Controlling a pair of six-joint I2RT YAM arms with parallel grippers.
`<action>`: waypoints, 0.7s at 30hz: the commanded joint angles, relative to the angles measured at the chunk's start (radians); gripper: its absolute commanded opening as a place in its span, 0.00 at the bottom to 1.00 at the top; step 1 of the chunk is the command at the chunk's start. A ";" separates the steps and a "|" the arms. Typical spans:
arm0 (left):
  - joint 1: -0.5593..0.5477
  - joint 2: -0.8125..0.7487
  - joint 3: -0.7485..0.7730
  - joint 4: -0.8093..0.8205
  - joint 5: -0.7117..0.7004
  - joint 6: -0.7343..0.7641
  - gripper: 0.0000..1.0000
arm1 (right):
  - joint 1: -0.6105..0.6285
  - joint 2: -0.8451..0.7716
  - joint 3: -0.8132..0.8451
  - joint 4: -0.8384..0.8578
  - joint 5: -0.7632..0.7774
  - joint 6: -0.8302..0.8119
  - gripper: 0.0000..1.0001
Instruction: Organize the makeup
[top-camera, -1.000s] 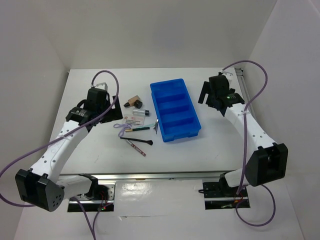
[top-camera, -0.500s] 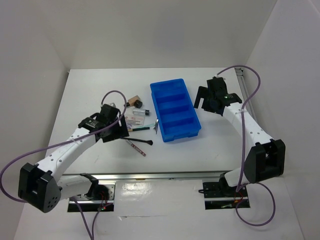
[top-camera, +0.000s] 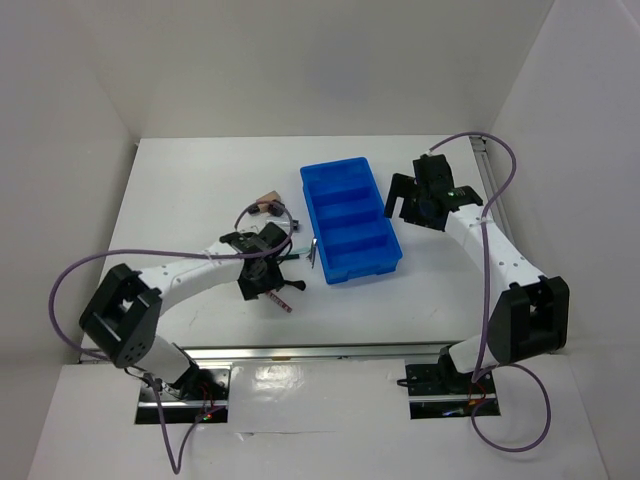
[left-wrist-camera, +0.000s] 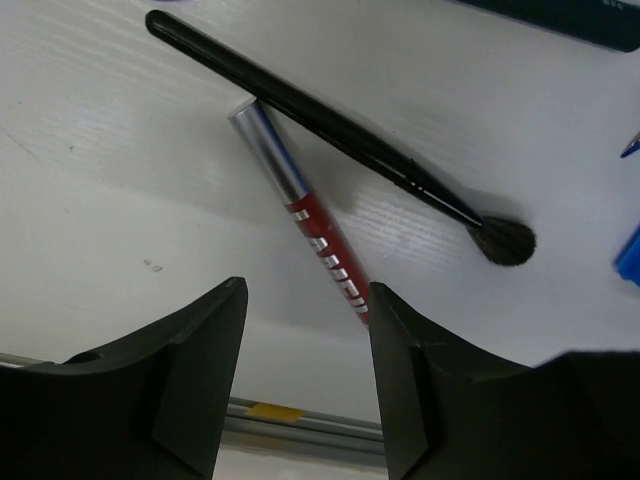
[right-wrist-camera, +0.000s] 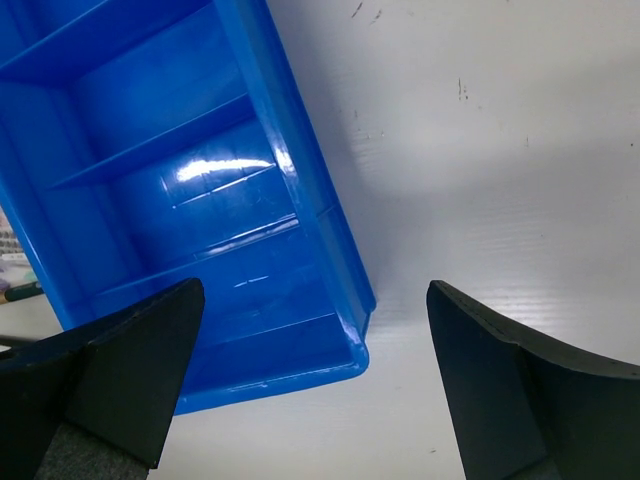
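Your left hand (left-wrist-camera: 306, 335) sits low over the white counter (top-camera: 170, 190), just left of the near end of the blue tray (top-camera: 352, 272). Its jaws are parted and hold nothing. In the left wrist view a red-and-silver pencil (left-wrist-camera: 310, 235) lies flat on the counter, running at a slant, and its red end reaches into the gap between the two dark fingers (left-wrist-camera: 200, 380). A thin black brush (left-wrist-camera: 320, 120) crosses the pencil at its silver end, with the bristle tuft pointing toward the tray side. From above, the tan bottle (top-camera: 266, 204) with its black cap lies on the counter farther back, just left of the tray; the arm and its cable cover most of the other small pieces around it, so you cannot tell how they lie. Your right hand (right-wrist-camera: 315, 295) hovers over the tray's right side, spread wide and holding nothing. Its wrist view looks down on the tray's rim and the compartments, and the ones in sight hold nothing.
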 joint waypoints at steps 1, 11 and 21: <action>-0.014 0.066 0.069 -0.062 -0.060 -0.113 0.66 | 0.002 0.007 0.018 0.023 -0.002 0.015 1.00; -0.023 0.149 0.055 0.004 -0.015 -0.160 0.59 | 0.002 0.017 0.018 0.014 0.007 0.005 1.00; -0.042 0.135 -0.026 0.073 0.026 -0.206 0.29 | 0.002 0.026 0.009 -0.006 0.056 -0.005 1.00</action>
